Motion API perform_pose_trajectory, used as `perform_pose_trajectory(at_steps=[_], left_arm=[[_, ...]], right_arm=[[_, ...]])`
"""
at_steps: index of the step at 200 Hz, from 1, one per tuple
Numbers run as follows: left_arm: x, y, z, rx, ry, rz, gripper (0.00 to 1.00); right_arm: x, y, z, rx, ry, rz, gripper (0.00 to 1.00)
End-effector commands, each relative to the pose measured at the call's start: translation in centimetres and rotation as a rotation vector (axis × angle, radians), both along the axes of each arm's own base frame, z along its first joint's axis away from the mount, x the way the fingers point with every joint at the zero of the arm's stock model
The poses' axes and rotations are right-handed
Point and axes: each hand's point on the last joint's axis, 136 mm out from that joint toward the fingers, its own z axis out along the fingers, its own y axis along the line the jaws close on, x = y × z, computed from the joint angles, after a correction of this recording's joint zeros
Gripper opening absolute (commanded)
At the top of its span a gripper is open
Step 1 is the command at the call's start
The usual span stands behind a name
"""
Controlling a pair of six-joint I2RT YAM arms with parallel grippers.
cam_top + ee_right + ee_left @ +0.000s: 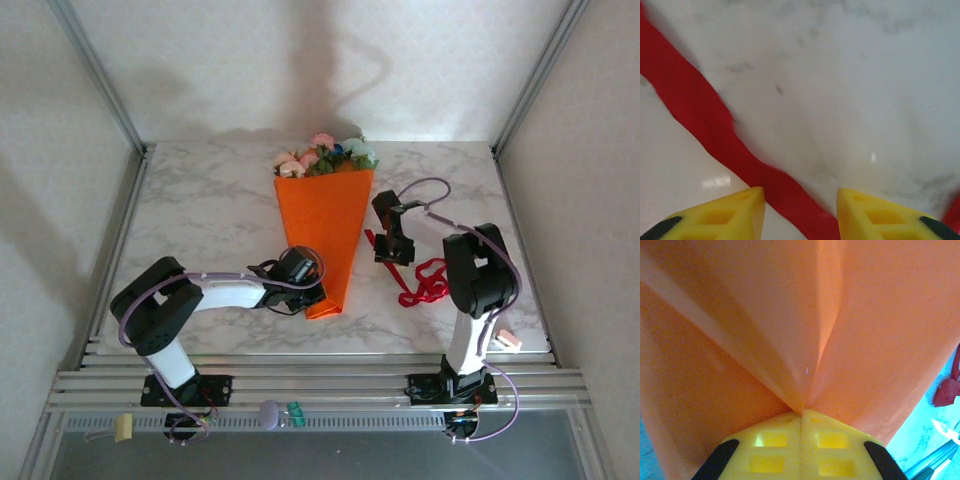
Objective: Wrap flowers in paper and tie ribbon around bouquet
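At 9 o'clock from the cone's tip, the left end effector is clamped shut, its yellow fingers meeting on the gathered folds of the paper at the narrow end. The bouquet lies flat near the middle of the tabletop. Its long axis runs close to 12–6: the flowers spill out of the wide mouth toward 12 o'clock and the point aims at 6. The sheet looks thin and light, likely to crease and to spring open if let go, so the overlap by the tip is probably the right place to pinch. The blooms are best left unsqueezed. At 3 o'clock from the cone's lower half, the right end effector hangs low over the marble with its jaws apart and holding nothing. They straddle the ribbon, which in the right wrist view crosses from 10 o'clock down to 6 and passes between the fingers. In the top external view the rest of the strip curls in loose loops toward 4 o'clock of the cone. It reads as floppy, slick and almost weightless, lying flat against the surface. A squeeze across its width, pressed down to the tabletop, should catch it, though it may well slide out of the pads.
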Motion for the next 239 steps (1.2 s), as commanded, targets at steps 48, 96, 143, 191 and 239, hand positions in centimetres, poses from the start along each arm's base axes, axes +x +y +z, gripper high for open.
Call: perform_pose_trajectory(at_steps=[48, 96, 143, 191, 239], left_arm=[[2.4, 2.2, 0.2, -0.01, -0.001, 0.085, 0.09], [2.5, 2.2, 0.6, -0.055, 0.003, 0.112, 0.05], [2.5, 2.6, -0.2, -0.089, 0.021, 0.128, 0.0], [3.0, 2.5, -0.4, -0.116, 0.031, 0.117, 0.0], [3.2, 2.1, -0.4, -0.145, 0.037, 0.106, 0.0]], right_arm=[[-0.9, 2.0, 2.3, 0.025, -0.121, 0.214, 0.0], [-7.7, 10.3, 8.7, 0.383, -0.286, 0.519, 0.0], [-17.0, 16.7, 10.1, 0.679, -0.214, 0.797, 0.0], [-21.2, 19.8, 8.4, 0.725, -0.116, 0.931, 0.0], [-22.7, 21.9, 8.1, 0.741, -0.08, 1.014, 0.0]])
